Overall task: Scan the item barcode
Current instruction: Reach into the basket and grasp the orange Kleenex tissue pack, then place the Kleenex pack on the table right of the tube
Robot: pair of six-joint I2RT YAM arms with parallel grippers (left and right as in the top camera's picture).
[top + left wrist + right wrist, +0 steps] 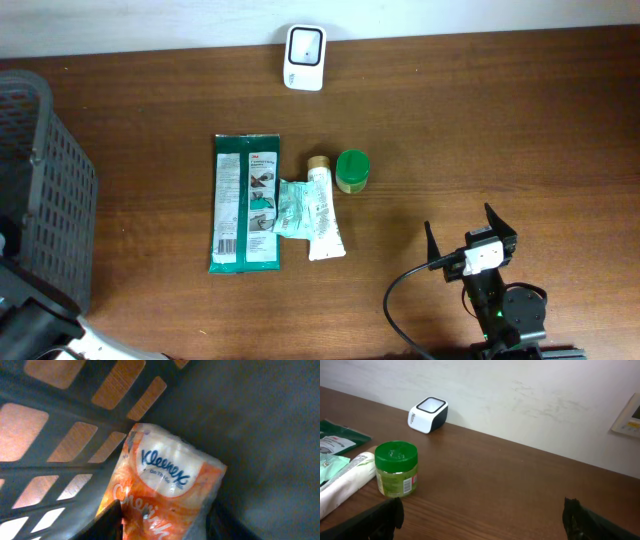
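Hanging inside the basket [60, 435], the left gripper [165, 519] has the tissue pack [167, 472] straight ahead, the pack's lower end lying between its two fingers [111, 519] at the bottom of the left wrist frame. The pack's long axis runs from frame centre down toward the gripper, slightly tilted. Whether the fingers clamp it I cannot tell. The right gripper [460, 232], fingers wide apart and empty, hovers over the tabletop [480, 130] at lower right overhead, well apart from the pack. The scanner [304, 58] stands at top centre.

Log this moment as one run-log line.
Left tool: in basket, straddling Kleenex pack | Right tool: open, empty | Scanner: no item at it
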